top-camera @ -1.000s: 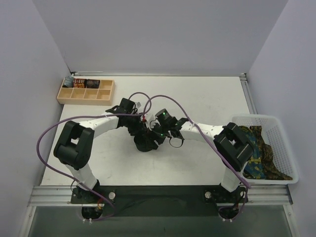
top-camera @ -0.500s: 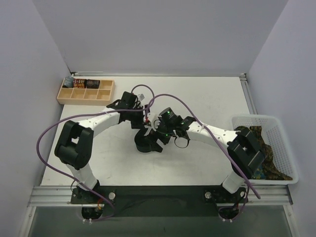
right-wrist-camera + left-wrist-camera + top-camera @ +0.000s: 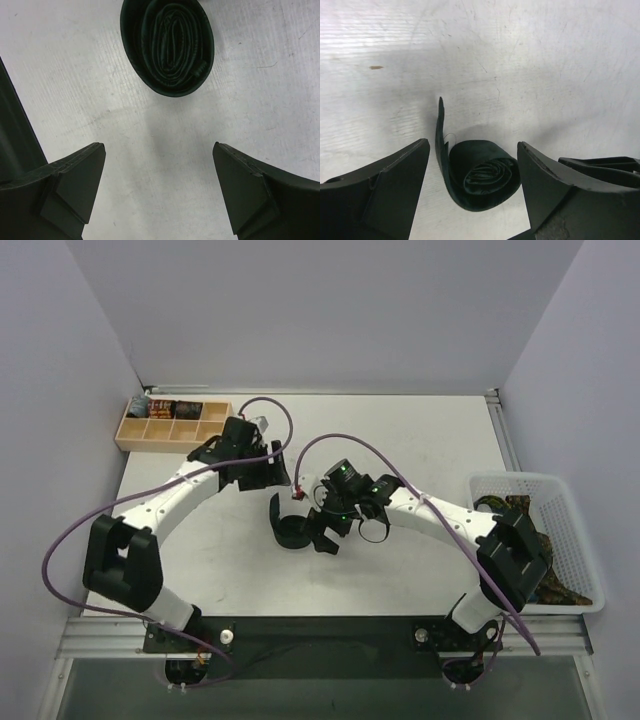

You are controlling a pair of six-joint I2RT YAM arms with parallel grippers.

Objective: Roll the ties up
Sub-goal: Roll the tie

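Note:
A dark green tie (image 3: pixel 292 532) lies rolled into a coil on the white table, a short loose tail (image 3: pixel 440 131) standing up at its left side. In the left wrist view the roll (image 3: pixel 484 175) sits on the table between and beyond my left gripper's (image 3: pixel 472 146) wide-apart fingers, untouched. From above, that left gripper (image 3: pixel 275 480) hovers just behind the roll. My right gripper (image 3: pixel 159 148) is open with bare table between its fingers, and the roll (image 3: pixel 167 47) lies a little ahead of them. Seen from above, the right gripper (image 3: pixel 325 532) is at the roll's right side.
A white basket (image 3: pixel 520 480) at the right edge holds patterned ties (image 3: pixel 555 565), partly hidden by the right arm. A wooden compartment tray (image 3: pixel 175 435) with small rolled items (image 3: pixel 163 407) stands at the back left. Purple cables (image 3: pixel 345 443) loop over both arms.
Both grippers have opened wider and drawn back from the rolled green tie, which now lies free. The left arm swung up and to the left; the right wrist shifted slightly right.

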